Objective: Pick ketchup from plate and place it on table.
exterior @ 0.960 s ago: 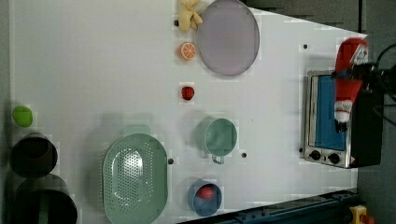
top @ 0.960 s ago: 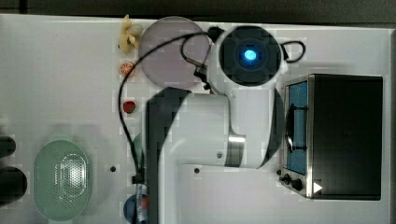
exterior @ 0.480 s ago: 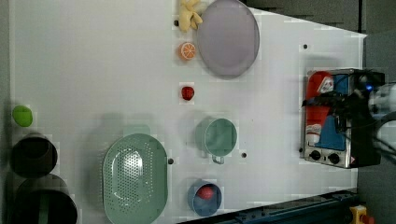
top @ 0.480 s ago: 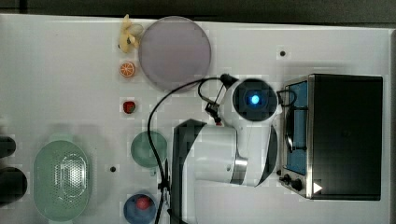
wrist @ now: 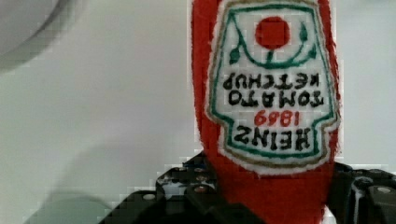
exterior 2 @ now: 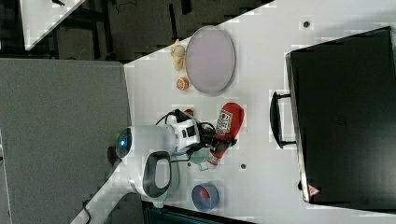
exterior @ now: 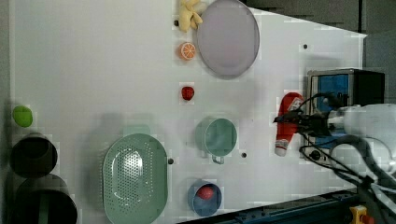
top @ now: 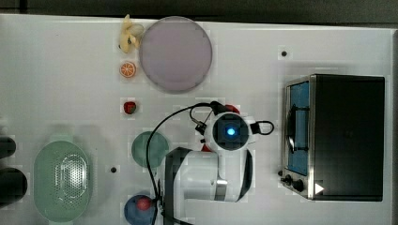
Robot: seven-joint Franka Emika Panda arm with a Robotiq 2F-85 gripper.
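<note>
The black gripper [exterior: 299,122] grasps the slim red plush ketchup bottle [exterior: 286,122] over the white desk [exterior: 93,70] — the wrist view reads its label — well apart from the lilac round plate [exterior: 228,37].

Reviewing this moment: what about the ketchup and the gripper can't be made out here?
- Top view: the arm covers most of the ketchup.
- Left view: whether the ketchup touches the table or hangs above it.
- Wrist view: the gripper is cut off by the frame edge; the bottle's cap end is out of frame.
</note>
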